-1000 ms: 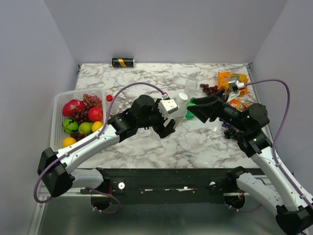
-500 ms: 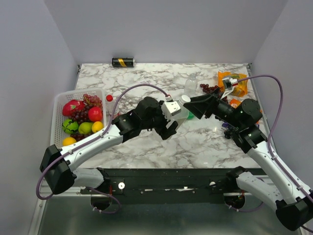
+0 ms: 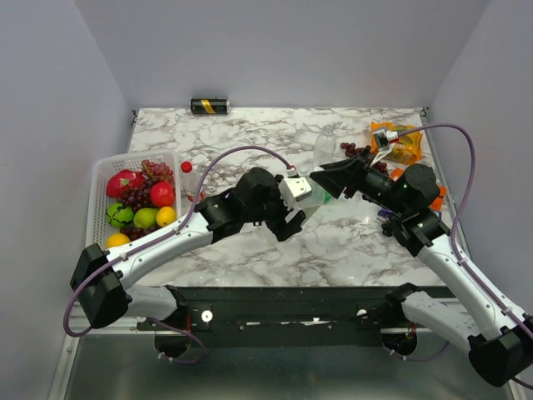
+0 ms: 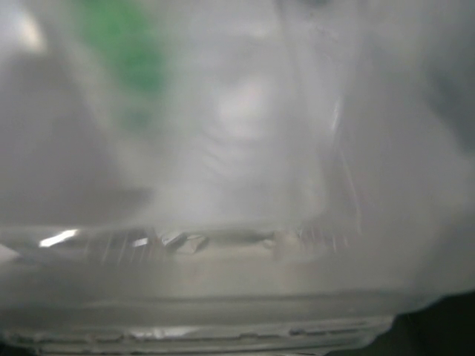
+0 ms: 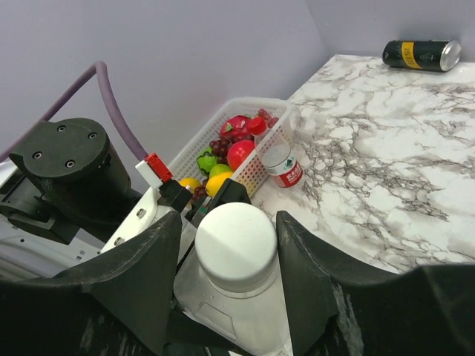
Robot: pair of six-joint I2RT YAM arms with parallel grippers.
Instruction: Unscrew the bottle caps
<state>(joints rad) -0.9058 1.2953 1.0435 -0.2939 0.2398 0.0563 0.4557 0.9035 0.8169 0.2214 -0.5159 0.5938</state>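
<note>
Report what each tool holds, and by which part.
Left tool grips the clear bottle by its body. Right tool straddles its white cap with a gap showing, so it is not yet gripping.

arms (image 3: 158,246): white links, black joints | cables (image 3: 241,151): purple | pincer fingers (image 5: 312,278): black

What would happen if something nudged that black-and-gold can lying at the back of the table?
The can lies on its side, so it would probably roll easily. The back wall is close behind, likely stopping it that way. It looks undented, so probably stiff; full or empty, I cannot tell.
</note>
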